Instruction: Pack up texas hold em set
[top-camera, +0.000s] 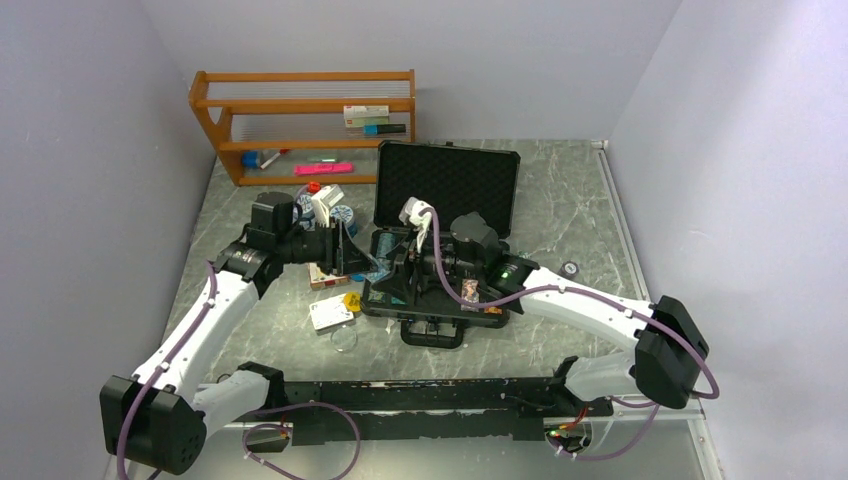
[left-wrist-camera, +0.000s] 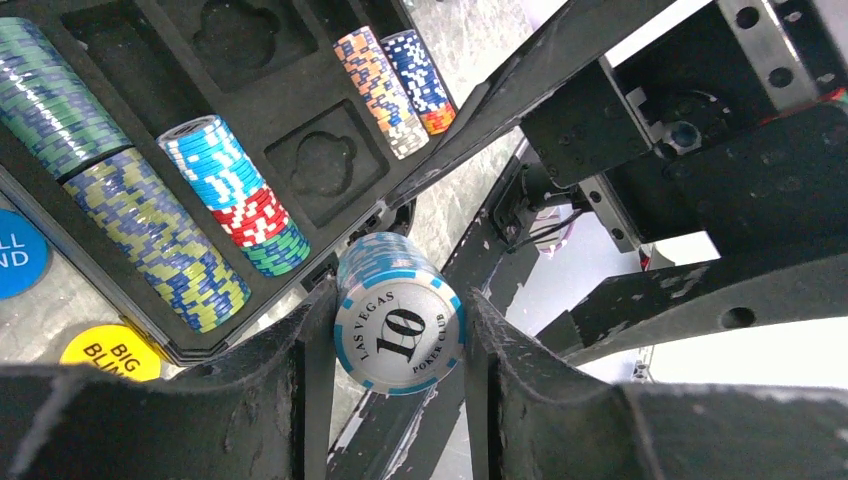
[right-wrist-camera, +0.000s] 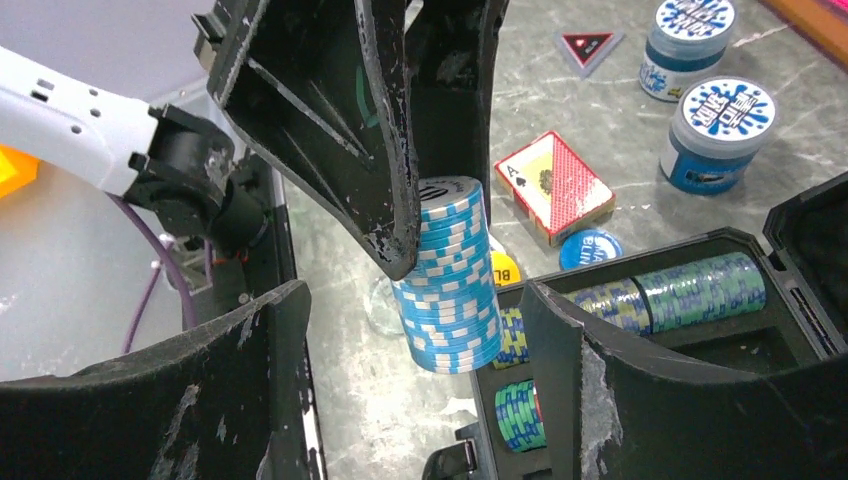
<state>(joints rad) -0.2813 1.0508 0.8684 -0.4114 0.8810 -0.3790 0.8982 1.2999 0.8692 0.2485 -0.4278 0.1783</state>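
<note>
so the left tool (left-wrist-camera: 400, 305) is clamped on a chip stack (left-wrist-camera: 398, 340), its scuffed black fingers (left-wrist-camera: 300, 360) squeezing the curved sides. The chips are light blue with white edge stripes, and the end face reads LAS VEGAS 10 POKER CLUB. The stack hangs in the air just off the left edge of the case (top-camera: 447, 185), over the worktop (top-camera: 560, 200), not in a slot yet

right tool (right-wrist-camera: 415, 295) is released, jaws spread wide on either side of that same stack, not gripping it

case is a black hard shell, lid up, with textured foam inside the lid. The tray has long foam troughs with chip rows (left-wrist-camera: 150, 240) lying on their sides: green/blue, yellow/blue, a blue-red-green mix, plus orange and dark blue ones further over. There are two club-shaped cutouts in the foam too

on the grey marble-look worktop beside the case: a red deck (right-wrist-camera: 555, 185) in its box showing an ace, a round blue button (right-wrist-camera: 590, 248), a yellow BIG BLIND button (left-wrist-camera: 110, 350), and two round tubs (right-wrist-camera: 715, 135) with splat-print lids
</note>
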